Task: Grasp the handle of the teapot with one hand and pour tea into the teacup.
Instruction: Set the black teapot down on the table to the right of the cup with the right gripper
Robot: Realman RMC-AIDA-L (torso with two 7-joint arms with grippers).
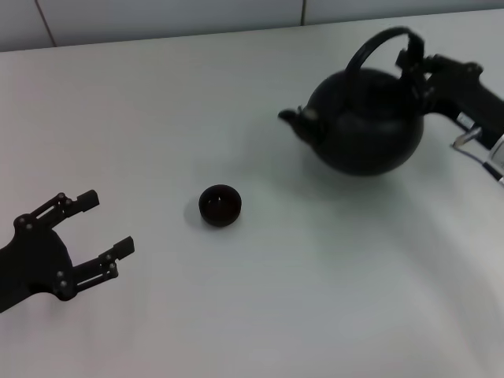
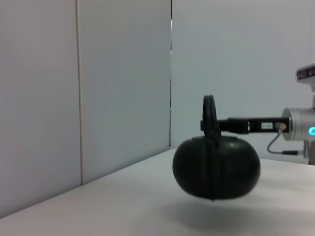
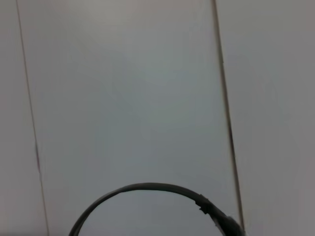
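Right claw (image 1: 413, 59): far right of the head view, reaching in from the right edge, fingers clenched on the handle (image 1: 376, 46) at its right side, just above the body of the teapot (image 1: 365, 120). From the left wrist view the same claw (image 2: 212, 126) comes in level from the right and meets the hoop (image 2: 209, 110) above the pot's lid.

Teapot: large, round, squat, black. Held off the white table (image 1: 276, 299); in the left wrist view a gap shows beneath the pot (image 2: 216, 169), with a soft shadow on the table below. Short spout (image 1: 298, 120) points to the robot's left, toward the middle of the table. Body appears close to upright.

Handle: black arched hoop over the lid. In the right wrist view only its upper curve (image 3: 147, 188) shows, seen against pale wall panels (image 3: 123, 98).

Teacup (image 1: 220, 205): small, dark, round, without a handle. Stands upright on the table near the middle of the head view, nearer the robot than the teapot and to the left of it, well apart from the spout. Mouth faces up; contents cannot be told.

Left claw (image 1: 101, 225): low at the left of the head view, released, two fingers spread wide with nothing between them. It sits left of the teacup, apart from it, touching neither cup nor pot.

Table: plain white surface, backed by a pale panelled wall.
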